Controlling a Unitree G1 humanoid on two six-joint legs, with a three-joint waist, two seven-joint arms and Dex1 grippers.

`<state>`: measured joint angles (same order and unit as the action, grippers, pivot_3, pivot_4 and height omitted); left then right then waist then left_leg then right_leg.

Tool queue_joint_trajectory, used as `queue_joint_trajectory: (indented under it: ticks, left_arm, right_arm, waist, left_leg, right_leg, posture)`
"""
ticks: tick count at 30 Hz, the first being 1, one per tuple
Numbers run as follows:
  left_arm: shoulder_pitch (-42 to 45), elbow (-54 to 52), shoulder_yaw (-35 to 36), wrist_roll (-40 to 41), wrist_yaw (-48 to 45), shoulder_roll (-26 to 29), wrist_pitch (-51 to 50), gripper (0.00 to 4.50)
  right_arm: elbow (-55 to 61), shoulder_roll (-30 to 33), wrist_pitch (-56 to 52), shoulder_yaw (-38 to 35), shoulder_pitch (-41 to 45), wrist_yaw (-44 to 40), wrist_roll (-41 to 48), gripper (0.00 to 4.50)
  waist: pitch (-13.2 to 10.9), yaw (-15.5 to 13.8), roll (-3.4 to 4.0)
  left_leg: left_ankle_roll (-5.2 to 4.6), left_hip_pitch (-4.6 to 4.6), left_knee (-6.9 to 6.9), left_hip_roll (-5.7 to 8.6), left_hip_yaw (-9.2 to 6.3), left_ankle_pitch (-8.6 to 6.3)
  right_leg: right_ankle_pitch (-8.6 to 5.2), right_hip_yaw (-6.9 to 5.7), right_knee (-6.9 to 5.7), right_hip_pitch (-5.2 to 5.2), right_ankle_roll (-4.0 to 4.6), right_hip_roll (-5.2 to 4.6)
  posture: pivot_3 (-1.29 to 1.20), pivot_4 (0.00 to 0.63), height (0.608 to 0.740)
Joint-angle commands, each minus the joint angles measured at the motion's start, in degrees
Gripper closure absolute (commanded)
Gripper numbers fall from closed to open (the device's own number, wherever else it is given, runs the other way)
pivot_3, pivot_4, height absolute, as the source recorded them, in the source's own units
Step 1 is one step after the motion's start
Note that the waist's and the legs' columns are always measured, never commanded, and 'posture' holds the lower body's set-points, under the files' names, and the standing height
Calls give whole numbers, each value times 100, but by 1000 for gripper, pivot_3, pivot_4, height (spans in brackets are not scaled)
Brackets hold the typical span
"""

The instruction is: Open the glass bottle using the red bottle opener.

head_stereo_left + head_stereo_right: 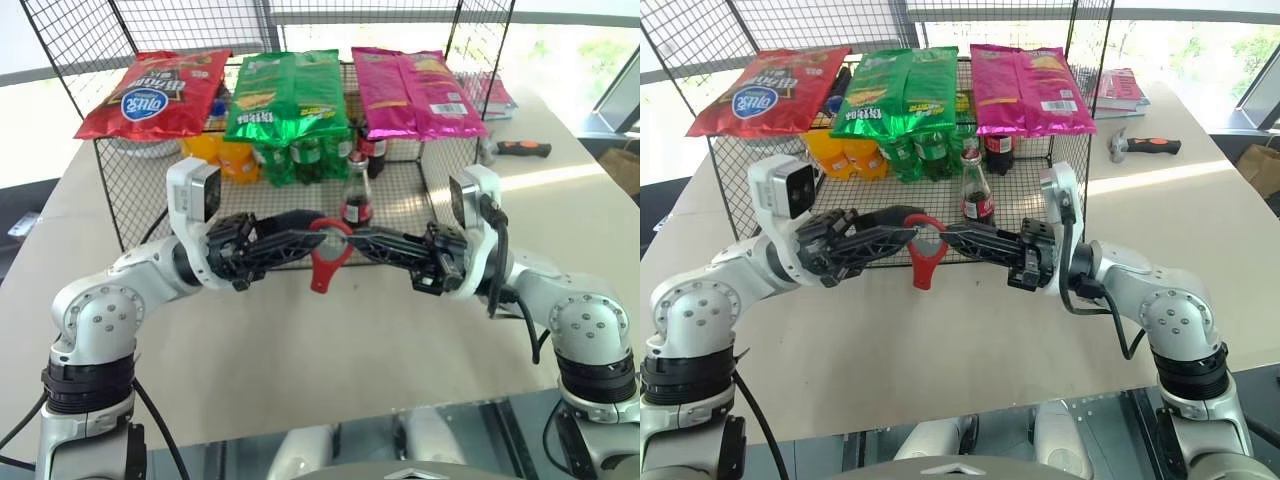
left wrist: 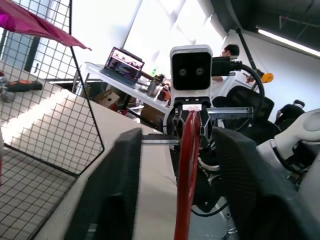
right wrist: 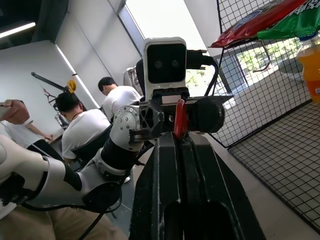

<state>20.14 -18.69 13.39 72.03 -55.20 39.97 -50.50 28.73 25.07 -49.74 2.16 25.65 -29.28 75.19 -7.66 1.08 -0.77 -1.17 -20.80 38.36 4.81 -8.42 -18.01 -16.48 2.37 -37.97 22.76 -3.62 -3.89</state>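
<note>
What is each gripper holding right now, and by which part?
Right gripper pinches the red bottle opener at its ring head. Left gripper stands open around that ring, not gripping.

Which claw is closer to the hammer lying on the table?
The right claw. The hammer lies beyond the right arm, on its outer side; the left claw is farther away.

Both arms are built from rounded silver-grey shells with dimpled circular joint caps, joined by black ribbed collars at the shoulders. A white box-shaped camera with a dark lens face is mounted on each wrist. The left end effector (image 1: 300, 232) and the right end effector (image 1: 362, 240) are made of black latticed fingers on black housings. Black cables are looped along the right forearm and hang beneath the left shoulder.
</note>
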Motion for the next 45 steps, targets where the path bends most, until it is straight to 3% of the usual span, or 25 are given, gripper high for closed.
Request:
queue_joint_trajectory:
  ticks: [1, 2, 5, 10, 11, 14, 26, 41, 45]
  left_arm:
    - [117, -151, -31, 116, -75, 46, -93, 3973]
    - [129, -167, -65, 110, -58, 21, -105, 4330]
    - [165, -168, -98, 84, -13, -64, -75, 4431]
    - [230, -110, 4, 36, 204, -345, 98, 4500]
    - [248, -94, 31, 20, 263, -415, 153, 4500]
    - [389, -77, 31, -76, 560, -722, 387, 4500]
    - [447, -334, -286, -396, 1020, -1416, 735, 4500]
    - [427, -360, -328, -485, 965, -1479, 803, 4500]
    - [469, -347, -326, -466, 1012, -1528, 817, 4500]
  right_arm:
    - [128, -5, 79, -120, 43, -57, 31, 4500]
    - [137, -16, 76, -110, 28, -53, 41, 4500]
    - [118, -53, 91, -104, -8, -75, -4, 4500]
    - [40, -86, 135, -244, -88, -123, -6, 2923]
    - [23, -67, 102, -267, -101, -105, 29, 2255]
    - [20, 79, -115, -275, -123, -180, 307, 913]
    - [-237, -419, -118, 174, 124, 131, -124, 913]
    - [-195, -790, -46, 178, 70, 278, -236, 913]
    - [-207, -810, -62, 214, 54, 216, -319, 2725]
  waist:
    - [0, 0, 0]
    - [0, -2, 0]
    - [0, -2, 1]
    - [0, -4, 0]
    - [0, -6, 0]
    - [0, -18, 0]
    - [0, 5, 0]
    - [0, 6, 0]
    - [0, 6, 0]
  left_leg:
    - [0, 0, 0, 0, 0, 0]
    - [0, 0, 0, 0, 0, 0]
    - [0, 0, 0, 0, 0, 0]
    - [0, -1, 0, 0, 0, 0]
    - [0, -1, 0, 0, 0, 0]
    - [0, -1, 0, 0, 0, 0]
    - [0, -2, 1, 0, 2, 0]
    - [0, -2, 1, 1, 1, 0]
    - [0, -2, 1, 1, 1, 0]
  right_leg:
    - [0, 0, 0, 0, 0, 0]
    - [0, 0, 0, 0, 0, 0]
    - [0, 0, 0, 0, 0, 0]
    - [0, 0, 0, 0, 0, 0]
    - [0, 0, 1, 0, 0, 0]
    - [0, 0, 1, 0, 0, -1]
    - [0, 1, 0, 0, 0, 0]
    - [0, 0, 0, 0, 0, 0]
    - [0, 0, 0, 1, 0, 0]
  posture:
    - [0, 150, 740]
    - [0, 150, 740]
    - [0, 150, 740]
    - [0, 150, 740]
    - [0, 150, 740]
    - [0, 150, 740]
    - [0, 150, 740]
    - [0, 150, 740]
    - [0, 150, 740]
